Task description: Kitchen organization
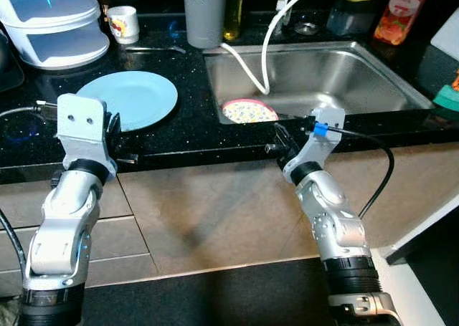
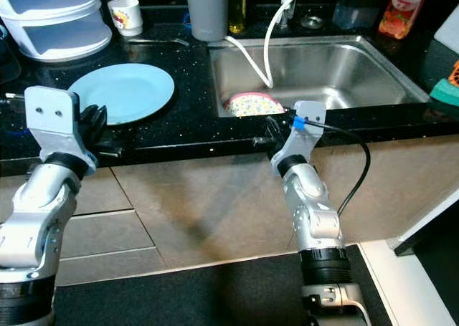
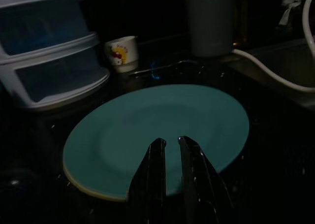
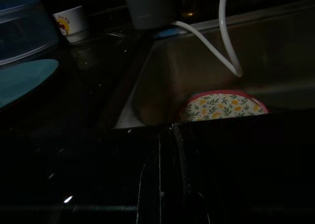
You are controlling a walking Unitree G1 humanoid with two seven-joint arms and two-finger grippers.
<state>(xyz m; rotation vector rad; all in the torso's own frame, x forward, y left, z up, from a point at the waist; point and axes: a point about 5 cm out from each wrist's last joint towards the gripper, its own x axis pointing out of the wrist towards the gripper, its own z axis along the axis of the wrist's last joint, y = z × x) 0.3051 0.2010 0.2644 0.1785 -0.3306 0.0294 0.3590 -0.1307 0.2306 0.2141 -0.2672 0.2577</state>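
- Presently, the left claw (image 3: pixel 169 147) hovered over the teal plate's (image 1: pixel 136 97) near rim, fingers narrowly parted, empty.
- The right claw (image 4: pixel 166 135), closed and empty, faced the sink (image 1: pixel 358 82), right of that plate.
- Advised: widen, straddle the rim squarely.

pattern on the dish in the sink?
Round pink-rimmed dish: cream with yellow flowers and green leaves. Clearest in the right wrist view.

grey canister (image 1: pixel 204 14) | orange bottle (image 1: pixel 401 11) | white hose (image 1: pixel 265 54)
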